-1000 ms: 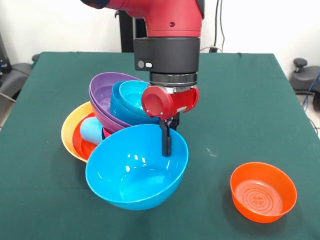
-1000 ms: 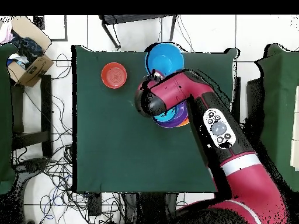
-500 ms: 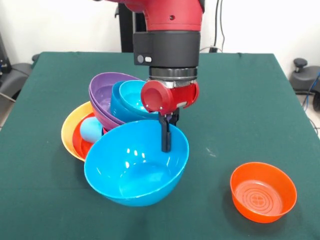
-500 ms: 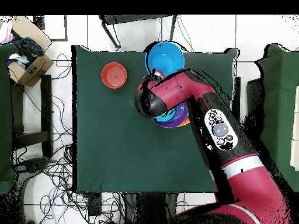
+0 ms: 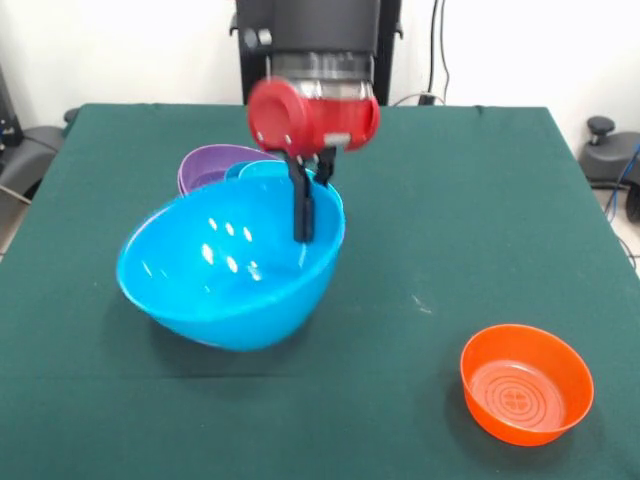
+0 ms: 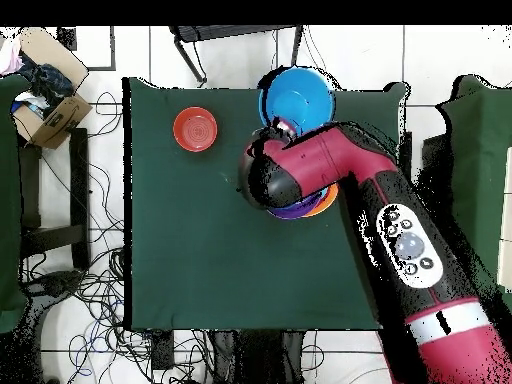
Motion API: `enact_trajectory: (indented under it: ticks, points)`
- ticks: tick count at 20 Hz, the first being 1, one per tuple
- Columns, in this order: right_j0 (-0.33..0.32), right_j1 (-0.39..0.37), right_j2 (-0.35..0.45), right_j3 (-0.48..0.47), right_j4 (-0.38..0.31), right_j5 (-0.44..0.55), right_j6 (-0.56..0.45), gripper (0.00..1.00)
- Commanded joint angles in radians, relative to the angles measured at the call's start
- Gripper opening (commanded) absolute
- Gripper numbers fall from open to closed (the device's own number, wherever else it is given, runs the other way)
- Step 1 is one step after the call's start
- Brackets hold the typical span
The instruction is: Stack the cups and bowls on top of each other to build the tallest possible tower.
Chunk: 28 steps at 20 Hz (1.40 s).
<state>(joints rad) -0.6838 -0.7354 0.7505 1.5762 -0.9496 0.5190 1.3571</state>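
The gripper is clenched on the far rim of the large blue bowl, one dark finger reaching down inside the wall and the other behind it, so the bowl hangs tilted with its mouth turned up and toward the camera, apparently clear of the green table. Directly behind the held bowl, on the side away from the camera, the tower shows only as the purple bowl's rim and a cyan rim just beside it; the rest of the pile, tumbler included, is hidden by the blue bowl. Seen from overhead, the blue bowl lies near the table edge opposite the robot's base, with the tower peeking from under the arm closer to the base. So the tower lies from the gripper toward the robot, and a placement would likely mean carrying the bowl that way and levelling it. The small orange bowl sits alone, well apart, near the front-right corner in the front view. Open cloth lies around it, while the blue bowl has little margin at its edge.
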Motion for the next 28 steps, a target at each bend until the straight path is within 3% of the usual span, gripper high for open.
enact_trajectory:
  ticks: [1, 6, 18, 23, 28]
  points:
    - [0.017, -0.171, -0.001, 0.077, 0.063, 0.07, -0.064, 0.0]
    - [0.06, -0.204, -0.066, 0.129, 0.079, 0.1, 0.011, 0.0]
    - [0.055, -0.199, -0.068, 0.248, 0.146, 0.018, 0.067, 0.0]
    - [0.012, -0.225, -0.039, 0.319, 0.173, -0.019, 0.033, 0.0]
    - [-0.03, -0.293, -0.001, 0.409, 0.248, 0.025, -0.008, 0.0]
